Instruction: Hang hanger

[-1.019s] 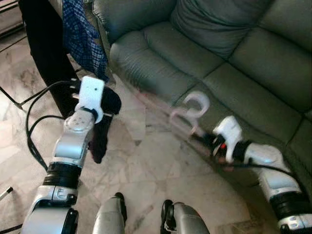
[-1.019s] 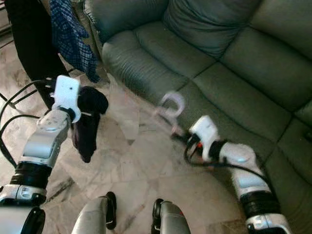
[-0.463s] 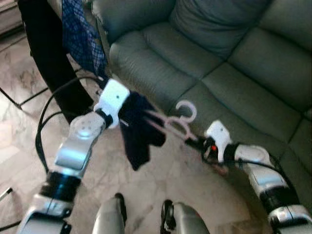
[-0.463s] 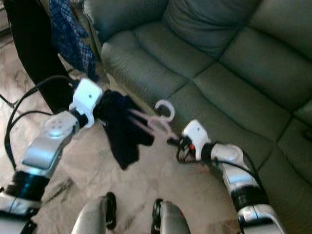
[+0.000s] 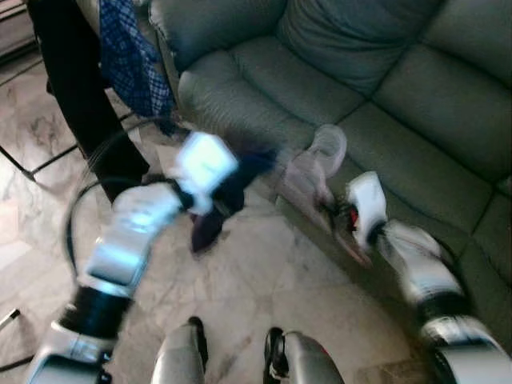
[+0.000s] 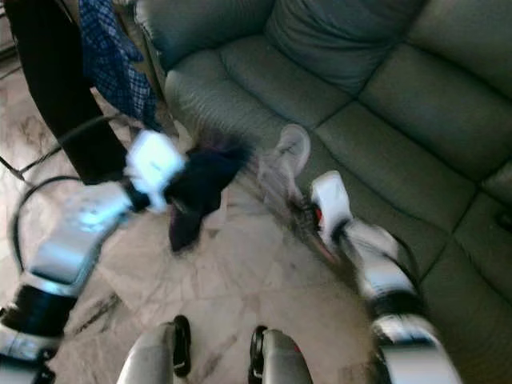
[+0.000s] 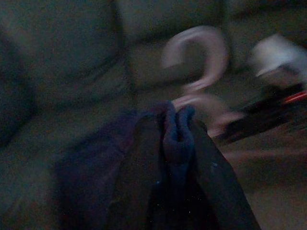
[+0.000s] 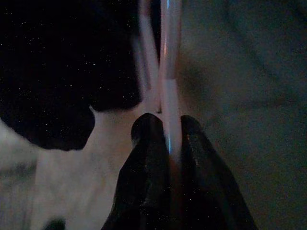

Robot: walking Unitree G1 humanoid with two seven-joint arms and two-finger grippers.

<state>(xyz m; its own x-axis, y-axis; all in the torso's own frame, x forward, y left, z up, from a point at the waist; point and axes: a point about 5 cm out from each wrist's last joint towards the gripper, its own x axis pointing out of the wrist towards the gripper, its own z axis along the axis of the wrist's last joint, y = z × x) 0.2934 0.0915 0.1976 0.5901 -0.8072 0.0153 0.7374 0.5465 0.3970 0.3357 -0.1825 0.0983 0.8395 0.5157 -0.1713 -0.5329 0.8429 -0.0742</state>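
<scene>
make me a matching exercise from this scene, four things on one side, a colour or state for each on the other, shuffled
Things:
1. hanger
2. sofa
3. garment at the left gripper
4. hanging shirt

Colour or state:
A. blue checked, beside the sofa arm
B. pink, clamped in the right gripper
C. dark navy, bunched up
D. grey-green, cushioned

Pairs: 1-B, 2-D, 3-C, 4-A
</scene>
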